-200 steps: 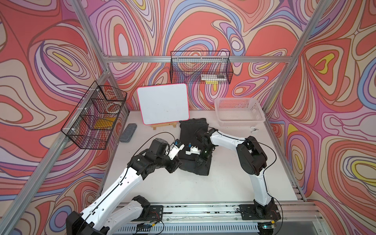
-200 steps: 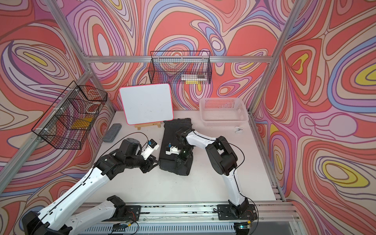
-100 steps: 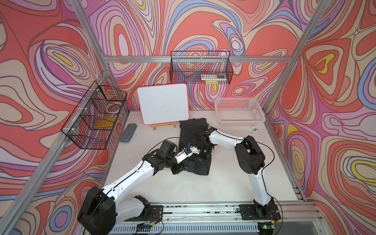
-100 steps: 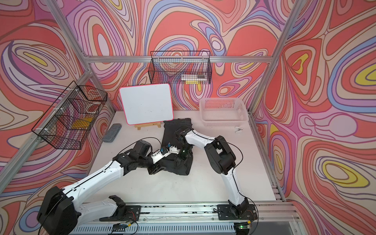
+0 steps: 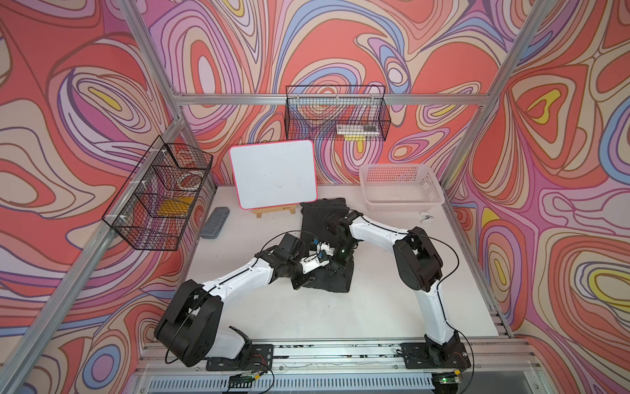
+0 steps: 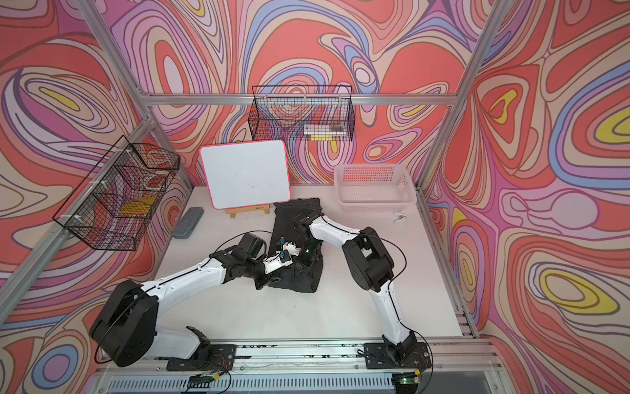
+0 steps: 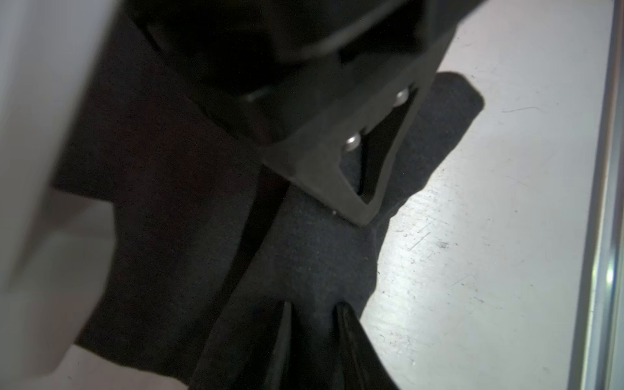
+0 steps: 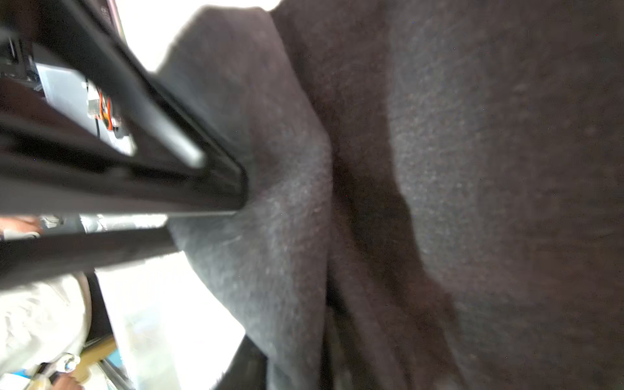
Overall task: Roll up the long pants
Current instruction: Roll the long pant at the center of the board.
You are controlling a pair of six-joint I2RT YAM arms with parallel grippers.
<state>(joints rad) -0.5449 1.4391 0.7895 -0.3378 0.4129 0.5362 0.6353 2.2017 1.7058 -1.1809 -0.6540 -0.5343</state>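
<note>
The long pants lie bunched centrally on the tabletop; the left hand is closing but still partly open over them, seemingly to begin rolling, while whether the right hand grips cannot be told.

Charcoal-black on the pants, white on the table and basket, grey on the eraser. White with a pink rim on the board, black on the wire racks. Swirls of red, lilac, blue, cream and yellow across the walls.
</note>
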